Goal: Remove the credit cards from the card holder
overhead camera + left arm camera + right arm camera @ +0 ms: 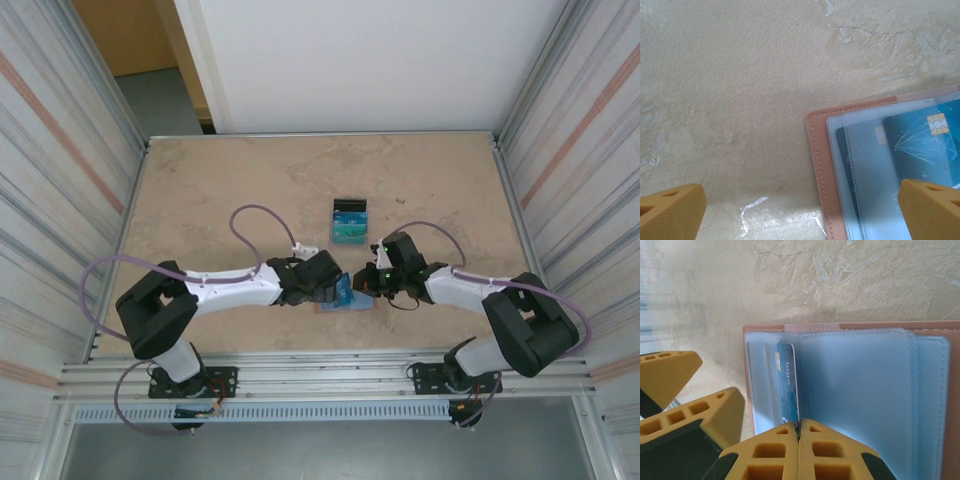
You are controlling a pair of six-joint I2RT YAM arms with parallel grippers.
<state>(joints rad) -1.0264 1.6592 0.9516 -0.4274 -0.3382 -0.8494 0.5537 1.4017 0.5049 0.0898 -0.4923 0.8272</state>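
The pinkish-brown card holder (pixel 347 303) lies open on the table between my two grippers, its light-blue clear sleeves facing up. In the right wrist view one sleeve page of the card holder (pixel 765 329) stands raised with a blue credit card (pixel 787 380) in it, and my right gripper (pixel 799 432) is shut on that card's near edge. The left wrist view has the card holder (pixel 817 160) at the right, with a dark blue chip card (pixel 920 145) under clear plastic. My left gripper (pixel 800 200) is open, its right finger (pixel 932 210) over the holder's sleeves and its left finger over bare table.
A clear, black-backed upright stand (pixel 350 220) holding teal cards stands just behind the grippers at the table's middle. Metal-framed walls close in the left and right sides. Beige tabletop (pixel 230 190) stretches to the back and left. The left gripper's fingers (pixel 670 375) sit close beside my right gripper.
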